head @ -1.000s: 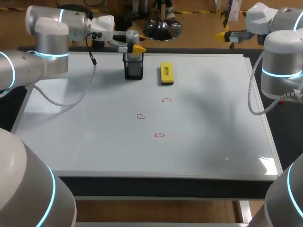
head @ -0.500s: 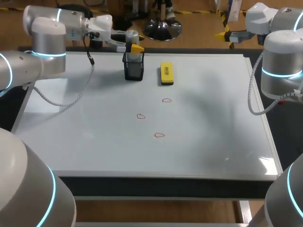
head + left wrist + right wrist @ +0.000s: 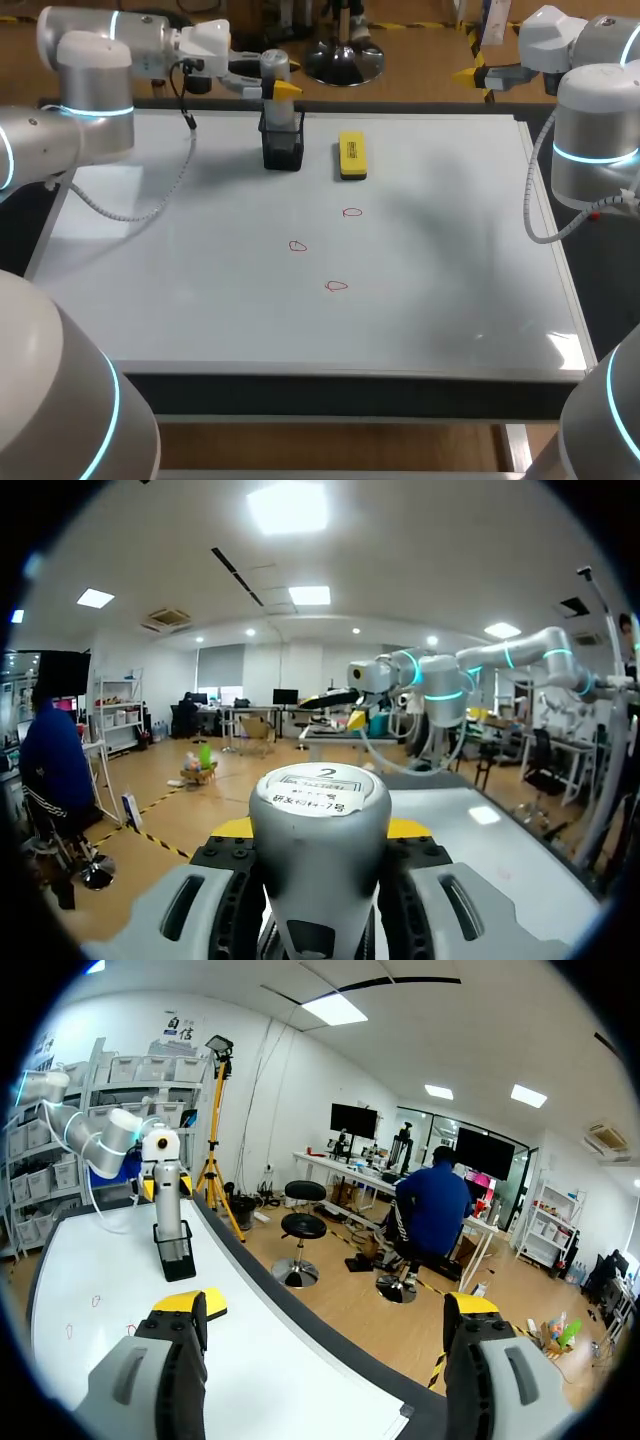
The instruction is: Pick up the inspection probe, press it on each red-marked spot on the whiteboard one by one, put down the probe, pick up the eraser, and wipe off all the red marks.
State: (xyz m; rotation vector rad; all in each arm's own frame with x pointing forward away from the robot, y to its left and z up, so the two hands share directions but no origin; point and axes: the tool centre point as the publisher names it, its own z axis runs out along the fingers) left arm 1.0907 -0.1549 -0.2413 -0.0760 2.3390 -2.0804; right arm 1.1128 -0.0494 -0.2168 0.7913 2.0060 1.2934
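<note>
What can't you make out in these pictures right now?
Probe tip: head view, hidden inside the black holder.
Holder and whiteboard below the left hand: left wrist view, blocked by the probe's cap.

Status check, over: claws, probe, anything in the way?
Left claw shut on inspection probe, lower end in black holder. Right claw open, off the whiteboard. Three red marks uncovered.
</note>
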